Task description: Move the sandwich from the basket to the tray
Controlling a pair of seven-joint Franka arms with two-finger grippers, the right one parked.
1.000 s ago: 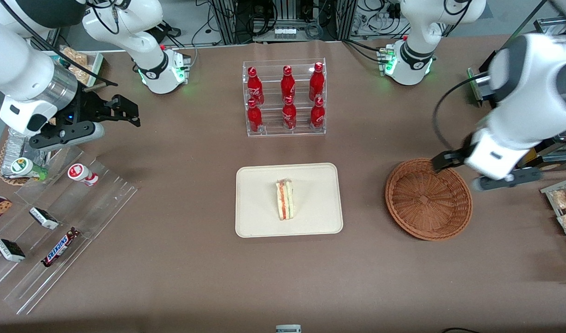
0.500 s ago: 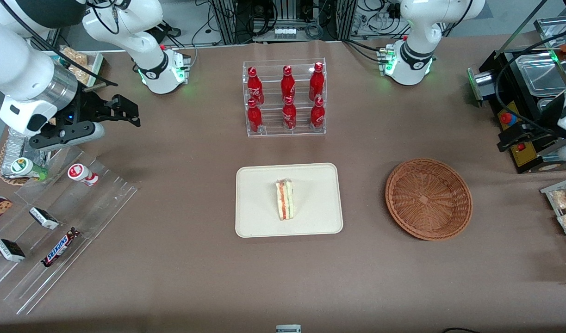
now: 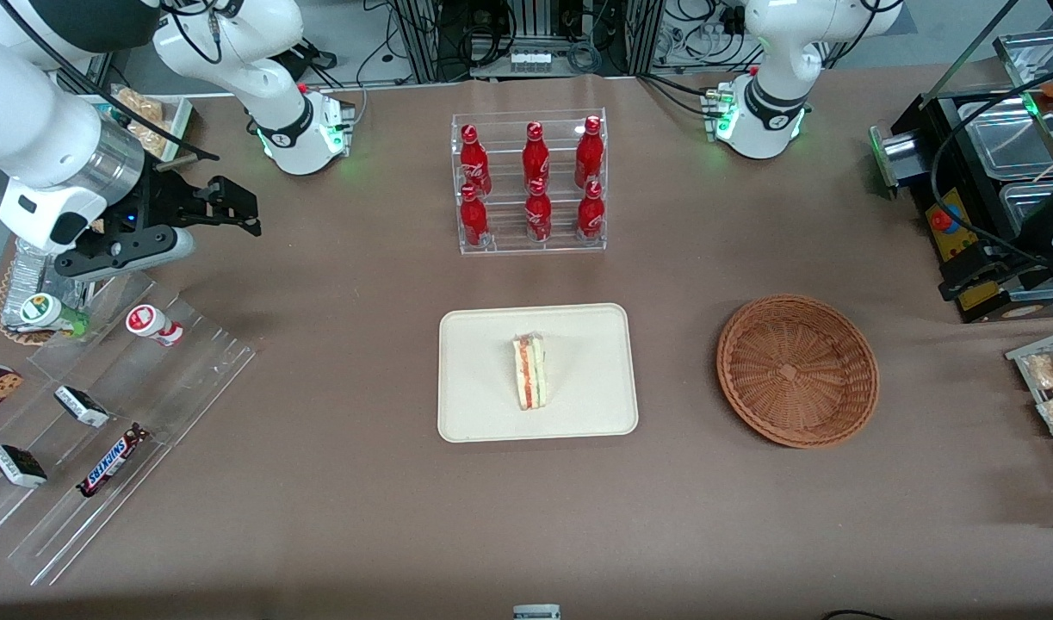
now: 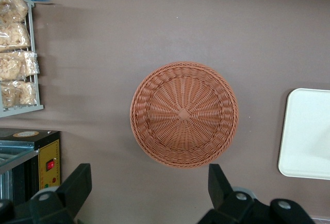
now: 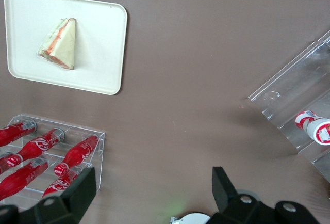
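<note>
The sandwich lies on the cream tray in the middle of the table, its red and green filling edge showing; the right wrist view shows it too on the tray. The woven basket stands empty beside the tray, toward the working arm's end. My left gripper is raised at the working arm's end of the table, away from the basket and farther from the front camera. In the left wrist view the gripper is open and empty, with the basket and a tray corner below.
A clear rack of red bottles stands farther from the front camera than the tray. Acrylic snack racks lie toward the parked arm's end. A rack of bagged pastries and a black machine stand at the working arm's end.
My left arm has pulled away from over the basket's rim toward the working arm's end of the table. The sandwich, tray and basket have not moved.
</note>
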